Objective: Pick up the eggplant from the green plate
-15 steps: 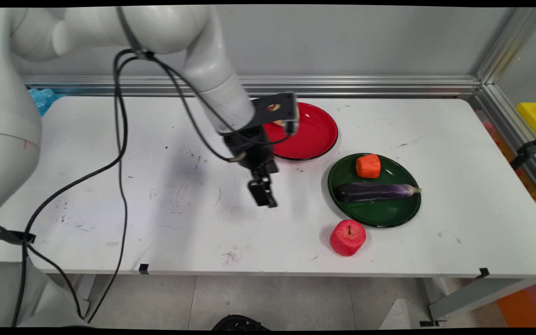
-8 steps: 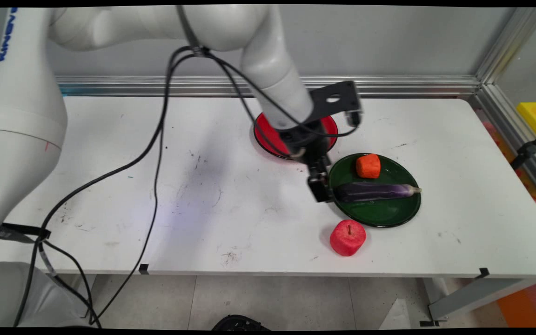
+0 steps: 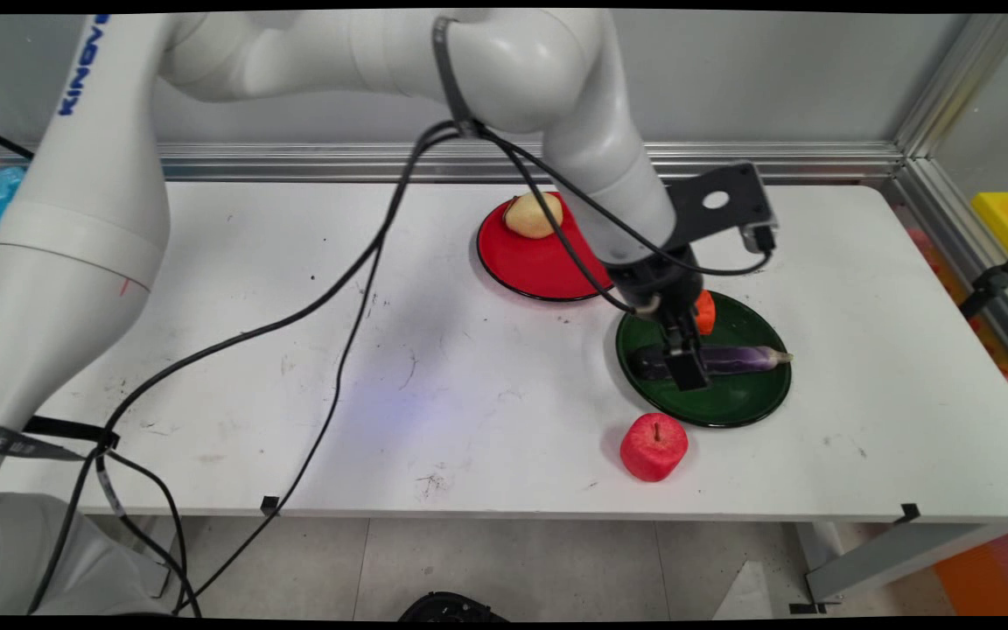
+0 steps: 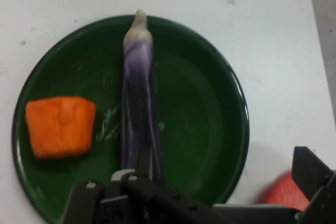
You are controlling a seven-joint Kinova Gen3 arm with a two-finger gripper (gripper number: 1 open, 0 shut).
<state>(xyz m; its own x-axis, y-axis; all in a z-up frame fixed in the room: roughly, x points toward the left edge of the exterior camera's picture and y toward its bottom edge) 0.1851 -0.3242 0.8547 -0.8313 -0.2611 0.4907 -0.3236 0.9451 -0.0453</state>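
- The black gripper (image 3: 686, 372) was seen hanging low over the dark green plate (image 3: 731, 407), right above the blunt, darker end of the purple eggplant (image 3: 745, 357).
- In the hand view the jaws looked to be spread apart, with one finger (image 4: 314, 179) out at the right edge and nothing caught between them. Whether the eggplant was actually being touched couldn't be made out.
- The eggplant (image 4: 139, 103) was laid flat across the middle of the green plate (image 4: 205, 103), with its pale tip reaching the plate's right rim in the main view.
- An orange chunk (image 3: 706, 312), maybe a carrot piece, was parked on the same plate toward the back, just beside the eggplant but apart from it. It was half hidden behind the wrist in the main view and showed plainly in the hand view (image 4: 60, 127).
- A red apple (image 3: 654, 447) was sat upright on the white table (image 3: 294, 350), just off the near rim of the green plate. Only a red blur of it (image 4: 283, 195) was caught in the hand view.
- Further back and to the left, a red plate (image 3: 530, 262) was set near the green one, with a yellowish fruit (image 3: 533, 215) resting on its far side.
- Black cables (image 3: 338, 350) were draped from the arm down across the left of the table.
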